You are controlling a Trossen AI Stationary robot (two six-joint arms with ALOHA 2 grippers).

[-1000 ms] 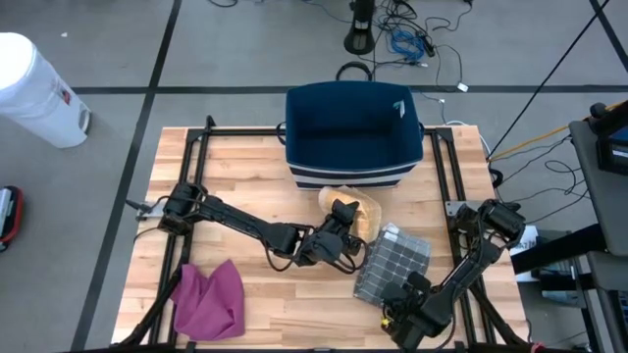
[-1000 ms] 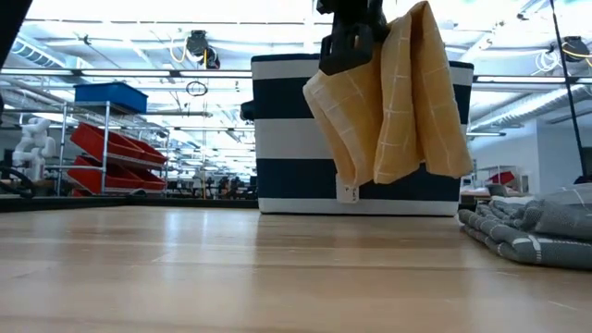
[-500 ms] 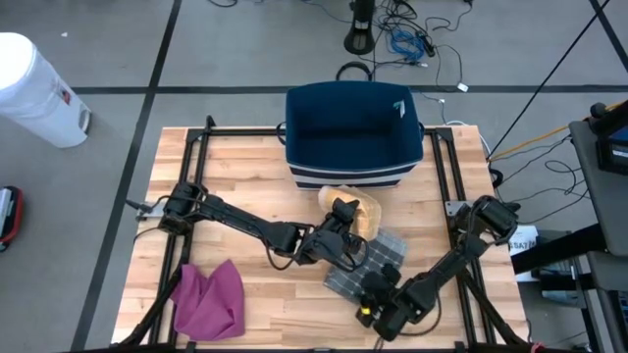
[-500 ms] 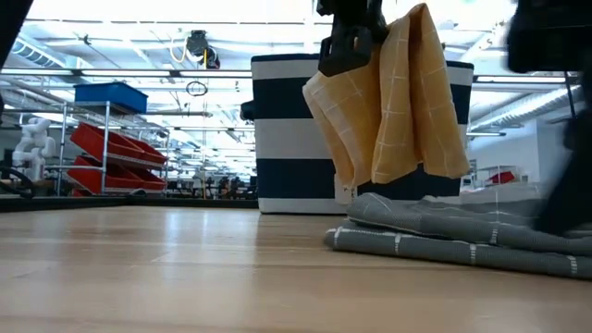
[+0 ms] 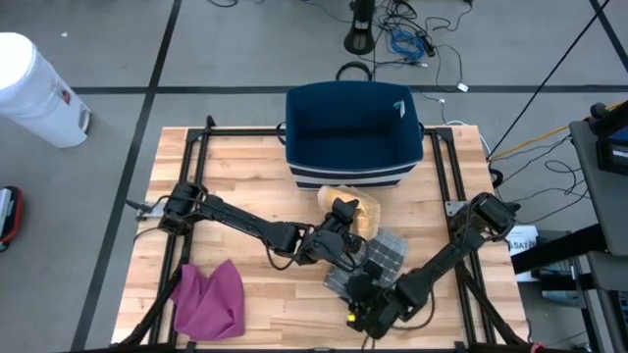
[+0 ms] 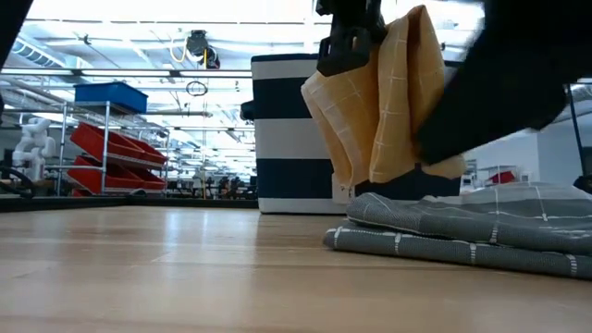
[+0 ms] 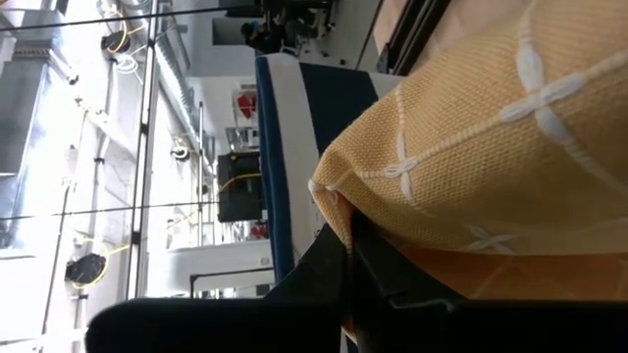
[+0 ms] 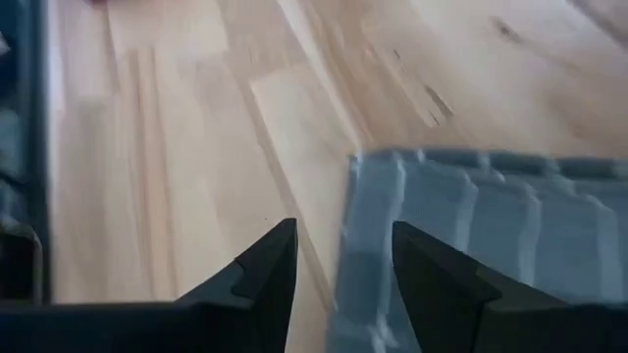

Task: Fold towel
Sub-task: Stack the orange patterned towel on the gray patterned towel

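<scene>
Near the navy bin: two towels and both end effectors sit on the tabletop side facing the arms.
Landmark: navy bin with a white-striped base, at the far middle of the tabletop.
Yellow towel: the yellow towel hangs off the surface just in front of the navy bin, folds drooping, its low edge above the grey towel.
Left end effector: the left end effector is closed tight on the top edge of the yellow towel, close in front of the navy bin; in its wrist view the cloth bunches right over the dark fingers.
Grey towel: the grey towel lies flat and partly doubled over, farther from the navy bin than the yellow towel and partly beneath it.
Right end effector: the right end effector is parted about halfway and holds nothing; it sits low at the grey towel's near edge, the side away from the navy bin, one finger over cloth, the other over bare wood.
Purple cloth: a crumpled purple cloth lies well apart from the navy bin, at the near left corner.
</scene>
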